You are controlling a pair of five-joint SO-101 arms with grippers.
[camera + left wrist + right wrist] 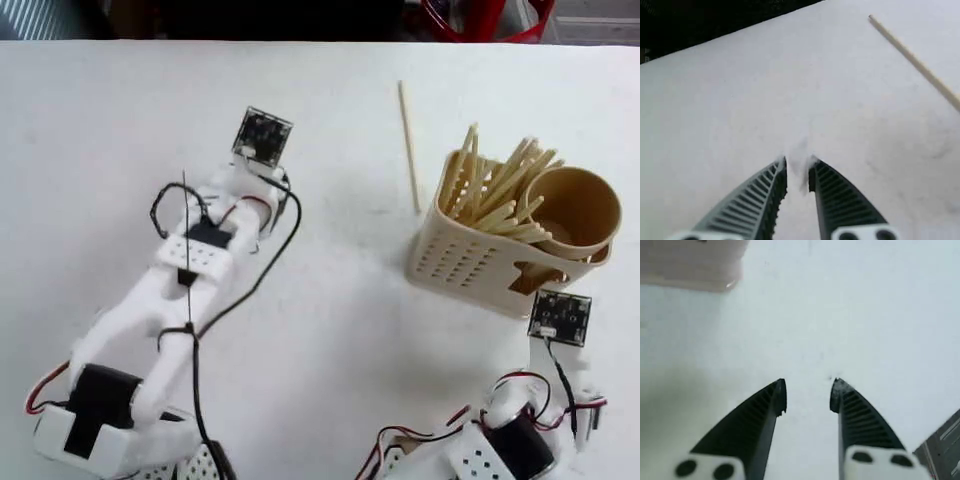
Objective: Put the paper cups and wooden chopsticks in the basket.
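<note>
A beige slotted basket [470, 262] stands at the right of the white table. In it stands a tan paper cup [578, 205] and a bundle of several wooden chopsticks [497, 190]. One loose chopstick [409, 145] lies flat on the table just left of the basket, and it also crosses a corner of the left wrist view [915, 62]. My left gripper [798, 167] hovers over bare table to the left of that chopstick, open by a narrow gap and holding nothing. My right gripper [808, 390] is open and holds nothing, close in front of the basket [690, 265].
The left arm [190, 265] stretches diagonally across the table's left half with black cables looping off it. The right arm's base [500, 445] sits at the front right corner. A red object [480, 18] lies beyond the far edge.
</note>
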